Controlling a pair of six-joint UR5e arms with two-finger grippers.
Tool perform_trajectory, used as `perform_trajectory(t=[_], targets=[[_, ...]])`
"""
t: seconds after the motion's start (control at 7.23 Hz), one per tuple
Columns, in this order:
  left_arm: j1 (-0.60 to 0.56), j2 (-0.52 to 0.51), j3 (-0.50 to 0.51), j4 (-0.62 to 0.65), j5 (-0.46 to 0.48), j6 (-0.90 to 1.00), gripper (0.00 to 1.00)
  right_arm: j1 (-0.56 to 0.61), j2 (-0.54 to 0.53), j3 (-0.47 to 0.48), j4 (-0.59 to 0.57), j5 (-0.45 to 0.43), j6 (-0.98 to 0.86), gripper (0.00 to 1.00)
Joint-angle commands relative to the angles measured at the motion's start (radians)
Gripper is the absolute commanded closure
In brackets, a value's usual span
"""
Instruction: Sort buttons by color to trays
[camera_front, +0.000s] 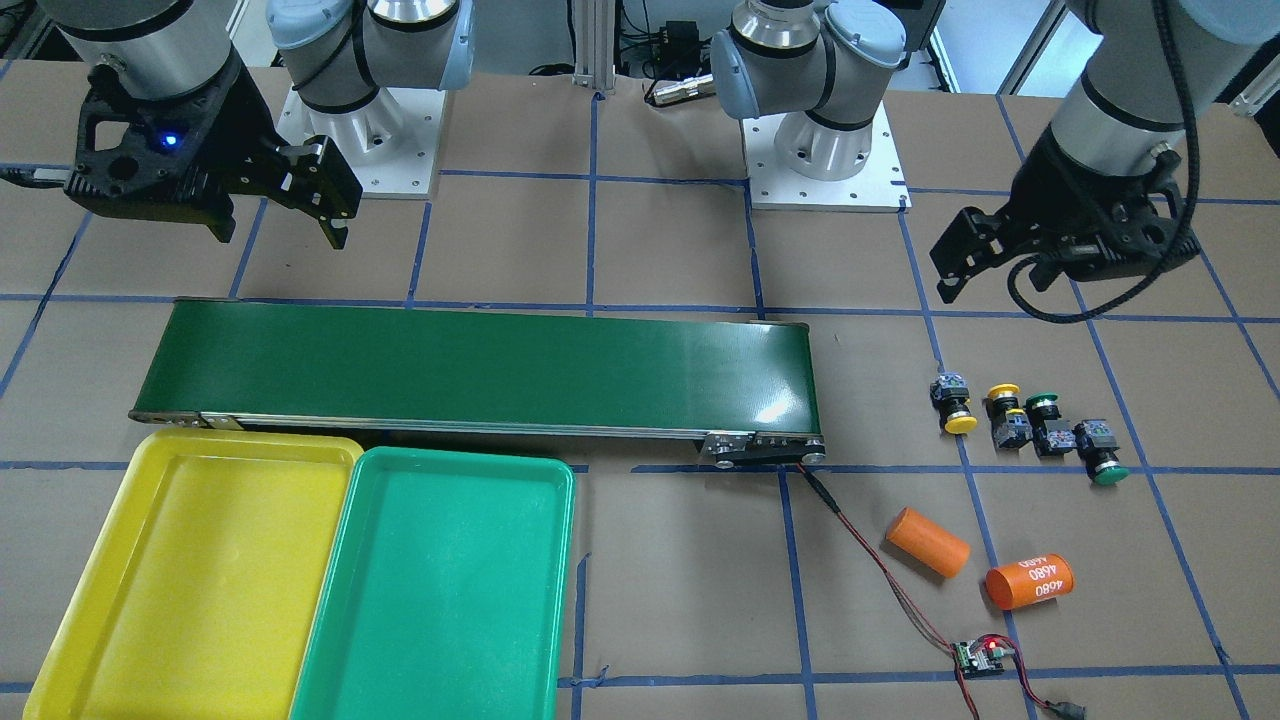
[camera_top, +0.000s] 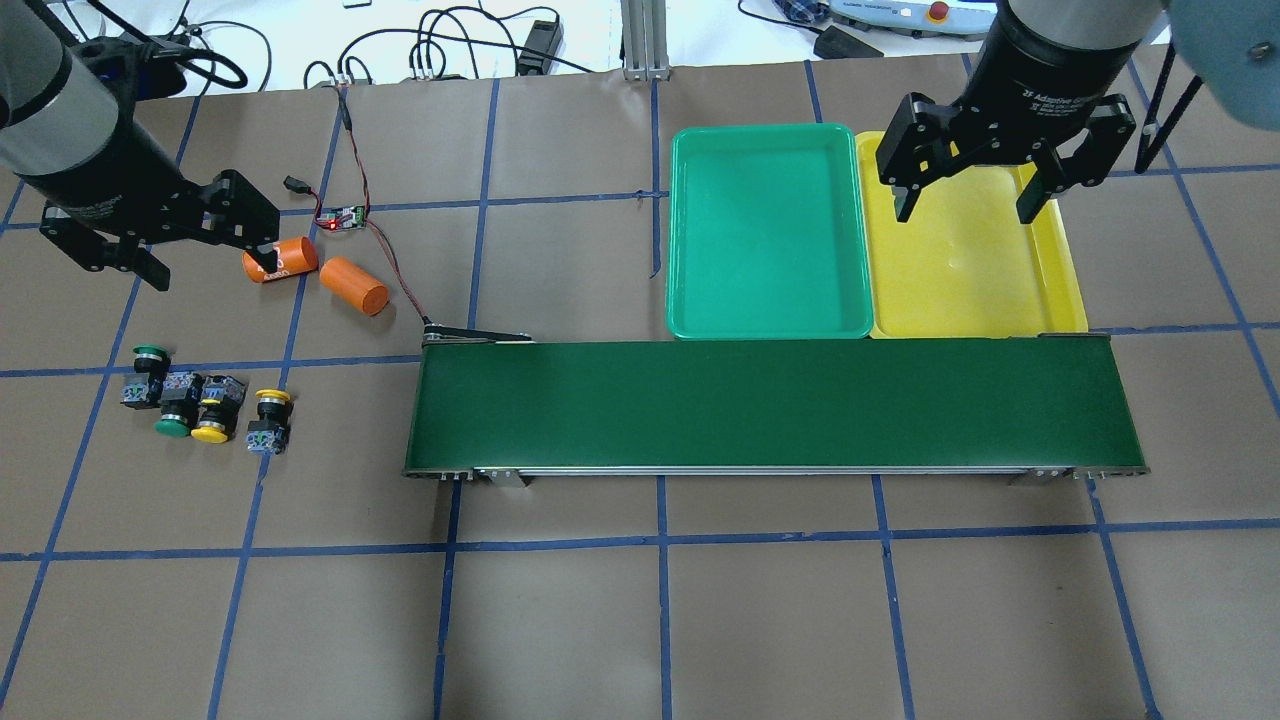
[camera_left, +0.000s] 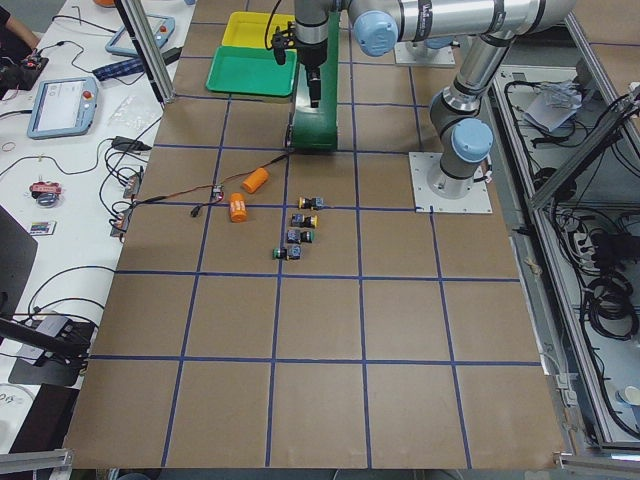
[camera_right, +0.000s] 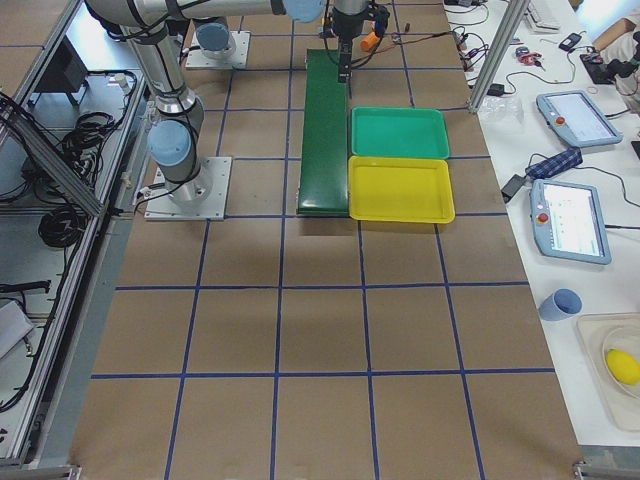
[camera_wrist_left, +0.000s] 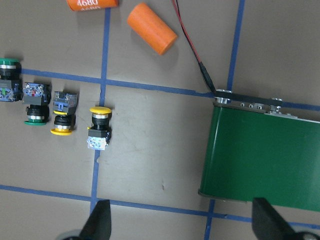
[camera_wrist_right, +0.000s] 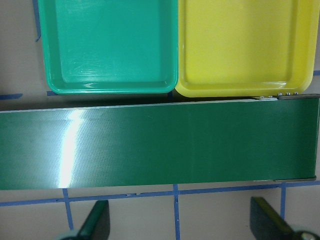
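Currently showing yellow tray (camera_top: 980, 280) touching green tray (camera_top: 765, 240) beside the conveyor belt (camera_top: 770, 405), four buttons (camera_top: 212, 420) on the table (camera_top: 660, 620) close together, left gripper (camera_top: 208, 265) and right gripper (camera_top: 965, 213) spread wide.

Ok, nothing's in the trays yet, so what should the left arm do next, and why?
Probably bring the left gripper over the lone yellow button and lower onto it. The gripper is open and empty, and that button sits apart from the other three buttons, nearest the conveyor, so there is room around it.
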Motion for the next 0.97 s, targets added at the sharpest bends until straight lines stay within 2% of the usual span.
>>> perform_trajectory(t=[0.0,0.41,0.83], targets=[[0.077,-0.118,0.015,0.167,0.003,0.143,0.0,0.0,0.0,0.0,0.0,-0.001,0.001,0.0],[0.08,-0.31,0.043,0.374,0.0,0.148,0.0,0.0,0.0,0.0,0.0,0.001,0.001,0.0],[0.08,-0.476,0.15,0.394,-0.008,0.141,0.0,0.0,0.0,0.0,0.0,0.001,0.001,0.0]])
